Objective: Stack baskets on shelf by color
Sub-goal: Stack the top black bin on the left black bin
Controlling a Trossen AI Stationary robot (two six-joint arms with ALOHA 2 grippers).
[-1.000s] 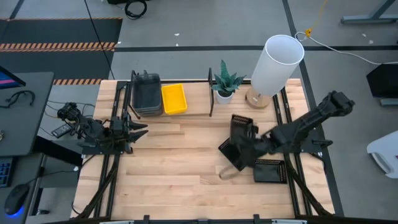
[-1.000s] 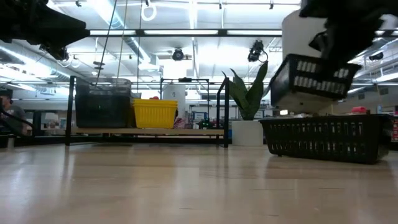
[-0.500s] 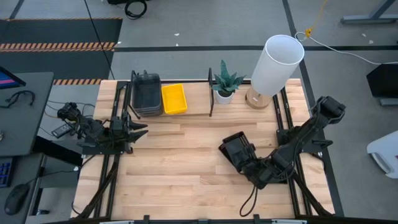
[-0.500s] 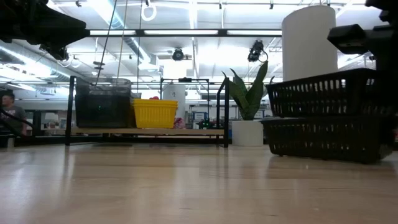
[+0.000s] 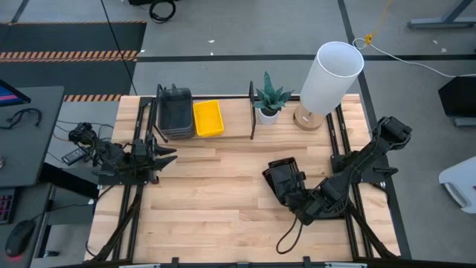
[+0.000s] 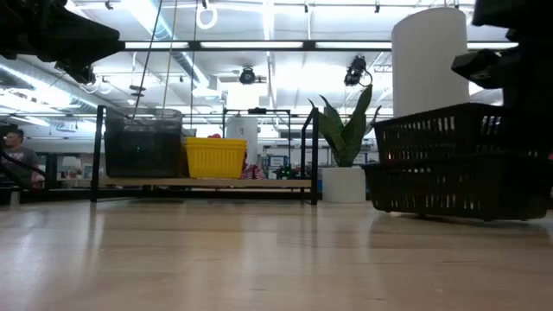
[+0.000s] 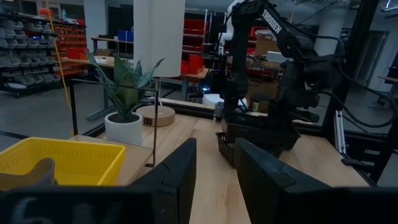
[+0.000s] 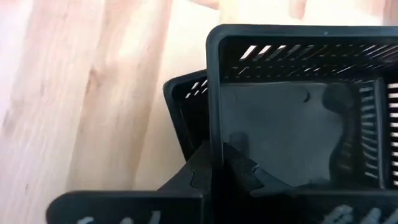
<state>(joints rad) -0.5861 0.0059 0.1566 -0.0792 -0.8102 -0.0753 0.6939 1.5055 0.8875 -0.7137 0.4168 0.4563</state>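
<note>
Plant (image 5: 268, 99): green leaves, white pot, set at the table's far edge.
Lamp (image 5: 327, 78): white shade, wooden base, placed beside the plant.
Table (image 5: 216, 197): light wood.

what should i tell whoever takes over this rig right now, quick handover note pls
Right end effector: shut on the rim of a black mesh basket, held over another black mesh basket on the table's right side, skewed to it.
Left end effector: open, holding nothing, waiting at the table's left side.
On the shelf: a stack of dark grey baskets at the left end, with yellow baskets beside it.
Done: grey and yellow are on the shelf.
Left: get the black mesh baskets stacked and onto the shelf. Their full count can't be seen under the arm.
</note>
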